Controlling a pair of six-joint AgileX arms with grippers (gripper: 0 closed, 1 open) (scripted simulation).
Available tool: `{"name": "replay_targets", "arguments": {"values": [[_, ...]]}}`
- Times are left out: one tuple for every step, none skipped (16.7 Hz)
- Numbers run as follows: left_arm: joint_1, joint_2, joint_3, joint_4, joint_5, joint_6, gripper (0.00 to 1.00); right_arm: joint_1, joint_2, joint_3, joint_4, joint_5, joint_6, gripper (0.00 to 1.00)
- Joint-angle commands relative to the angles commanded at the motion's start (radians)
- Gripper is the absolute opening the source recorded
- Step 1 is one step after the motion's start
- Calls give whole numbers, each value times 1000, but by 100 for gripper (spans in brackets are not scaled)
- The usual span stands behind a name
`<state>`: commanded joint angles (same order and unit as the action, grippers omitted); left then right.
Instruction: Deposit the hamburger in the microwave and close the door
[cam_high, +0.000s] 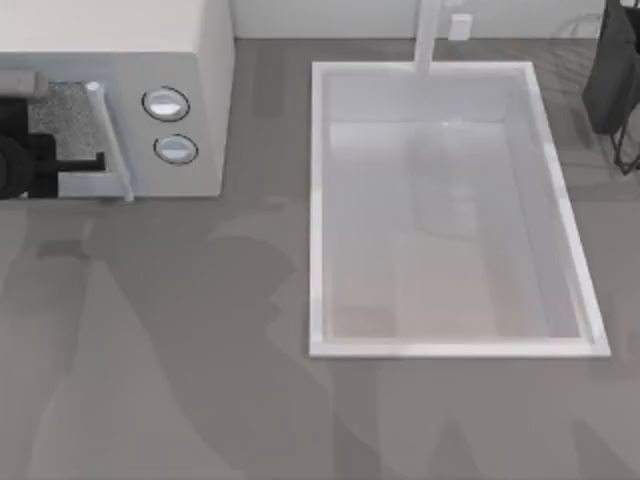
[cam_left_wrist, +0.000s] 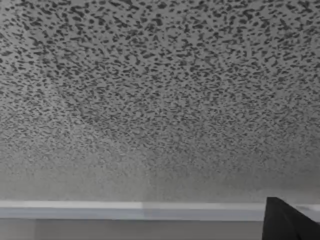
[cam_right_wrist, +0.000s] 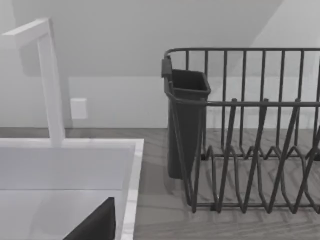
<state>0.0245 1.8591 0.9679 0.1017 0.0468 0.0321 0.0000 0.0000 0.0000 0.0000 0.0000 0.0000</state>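
Top view: at the bench's back-left corner, the left gripper (cam_high: 95, 162) presses against the microwave (cam_high: 190, 60) door (cam_high: 70, 110) beside its handle (cam_high: 108, 140), apparently pushing it shut. Whether its claw is open or closed cannot be told. Where the hamburger lies cannot be told either; presumably it is inside.

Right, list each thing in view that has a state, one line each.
Door: shut against the microwave, handle at its dial side.
Left gripper: at the door's front, close to the handle.
Dials: two, stacked on the front panel.
Sink: nothing in the basin.
Faucet: no water running.
Dish rack: holds no dishes.
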Motion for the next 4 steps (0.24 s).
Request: {"name": "replay_targets", "arguments": {"values": [[-2,32,35,-3,-1,-1,0,0,0,0,0,0,0,100],[-4,55,58,-5,-2,-2,0,0,0,0,0,0,0,100],[-5,67,71,-5,-3,-3,0,0,0,0,0,0,0,100],[-5,70,74,-6,-3,-3,0,0,0,0,0,0,0,100]]}}
